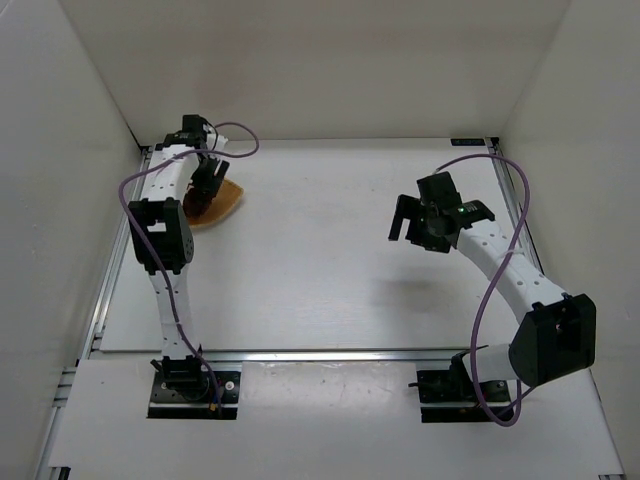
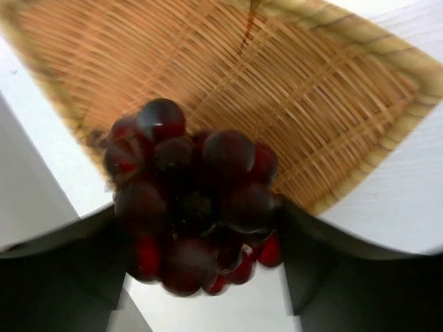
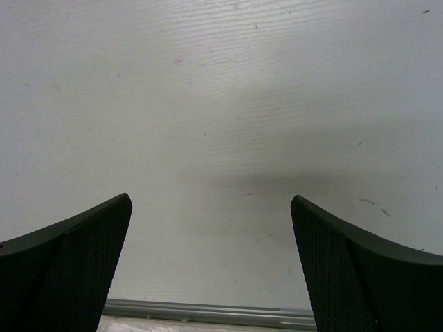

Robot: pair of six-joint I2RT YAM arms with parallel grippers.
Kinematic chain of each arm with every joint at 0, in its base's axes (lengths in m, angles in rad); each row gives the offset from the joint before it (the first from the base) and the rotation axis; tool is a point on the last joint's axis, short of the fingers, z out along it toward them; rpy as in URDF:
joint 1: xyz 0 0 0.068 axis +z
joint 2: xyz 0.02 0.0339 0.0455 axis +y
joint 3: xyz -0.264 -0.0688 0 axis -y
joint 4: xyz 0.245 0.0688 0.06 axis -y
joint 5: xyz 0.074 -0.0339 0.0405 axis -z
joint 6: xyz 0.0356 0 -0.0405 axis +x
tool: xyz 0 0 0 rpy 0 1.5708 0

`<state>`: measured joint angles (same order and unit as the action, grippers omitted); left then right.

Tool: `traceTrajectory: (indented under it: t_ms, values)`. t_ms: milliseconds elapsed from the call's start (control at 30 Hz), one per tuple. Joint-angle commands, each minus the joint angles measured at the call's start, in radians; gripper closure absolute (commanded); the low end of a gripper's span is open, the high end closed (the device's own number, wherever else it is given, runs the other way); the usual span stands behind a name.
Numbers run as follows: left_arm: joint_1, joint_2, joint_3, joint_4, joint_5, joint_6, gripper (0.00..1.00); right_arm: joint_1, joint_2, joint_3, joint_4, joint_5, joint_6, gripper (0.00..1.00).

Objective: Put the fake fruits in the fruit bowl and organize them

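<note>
Gripping the grape bunch (image 2: 194, 214), the left hand (image 1: 207, 184) hangs over the woven fruit bowl (image 2: 297, 83), which the left arm (image 1: 168, 180) half hides from above. The right hand (image 3: 211, 235) gapes wide over the white surface (image 3: 221, 104), well apart.

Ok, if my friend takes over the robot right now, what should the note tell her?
Left gripper: jaws shut on the grapes, holding them over the bowl at the far left of the table.
Right gripper: jaws open, holding nothing, above the table.
Done: the grapes are picked up and at the bowl.
Left: lower them in, let go, move the arm away. No other fruit is in view.
</note>
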<state>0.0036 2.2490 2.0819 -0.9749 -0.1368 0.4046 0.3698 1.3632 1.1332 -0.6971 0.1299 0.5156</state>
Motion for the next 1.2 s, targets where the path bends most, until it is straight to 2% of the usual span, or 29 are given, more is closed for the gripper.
traceTrajectory:
  t_ms: [0, 100, 167, 433, 533, 567, 633, 700, 767, 900, 1000, 1167]
  values:
    - [-0.01, -0.057, 0.073, 0.025, 0.028, -0.001, 0.08, 0.006, 0.004, 0.039, -0.01, 0.022, -0.019, 0.0]
    - [-0.001, -0.057, 0.073, 0.036, -0.017, -0.022, 0.0, 0.006, -0.009, 0.02, -0.01, 0.022, -0.019, 0.0]
    - [0.01, -0.071, 0.073, 0.036, -0.038, -0.046, 0.0, 0.006, -0.019, 0.011, -0.01, 0.022, -0.019, 0.0]
    - [0.039, -0.403, 0.083, 0.036, 0.06, -0.066, 0.0, 0.006, -0.039, -0.021, -0.01, 0.022, -0.009, 0.0]
    - [0.082, -0.521, -0.053, 0.025, 0.028, -0.039, 0.0, 0.006, -0.048, -0.032, 0.008, 0.022, -0.009, 0.0]
    - [0.114, -0.551, -0.18, 0.025, -0.025, -0.027, 0.0, 0.006, -0.049, -0.042, 0.018, 0.013, -0.009, 0.0]
    - [0.165, -0.642, -0.326, 0.015, -0.063, -0.027, 0.0, 0.006, -0.071, -0.058, 0.027, 0.013, -0.009, 0.0]
    - [0.277, -0.704, -0.528, 0.024, -0.049, -0.027, 0.0, 0.006, -0.072, -0.076, 0.036, 0.0, -0.009, 0.0]
    - [0.393, -0.796, -0.641, 0.038, -0.02, -0.027, 0.0, 0.006, -0.081, -0.09, 0.036, -0.009, -0.009, 0.0]
    - [0.534, -0.943, -0.918, 0.048, 0.011, -0.016, 0.0, 0.006, -0.081, -0.099, 0.056, -0.03, -0.009, 0.0]
    - [0.576, -1.043, -1.052, 0.048, 0.046, -0.004, 0.0, 0.006, -0.061, -0.099, 0.082, -0.065, -0.009, 0.0]
    - [0.599, -1.114, -1.126, 0.048, 0.082, -0.041, 0.0, 0.006, -0.023, -0.085, 0.102, -0.095, 0.0, 0.0]
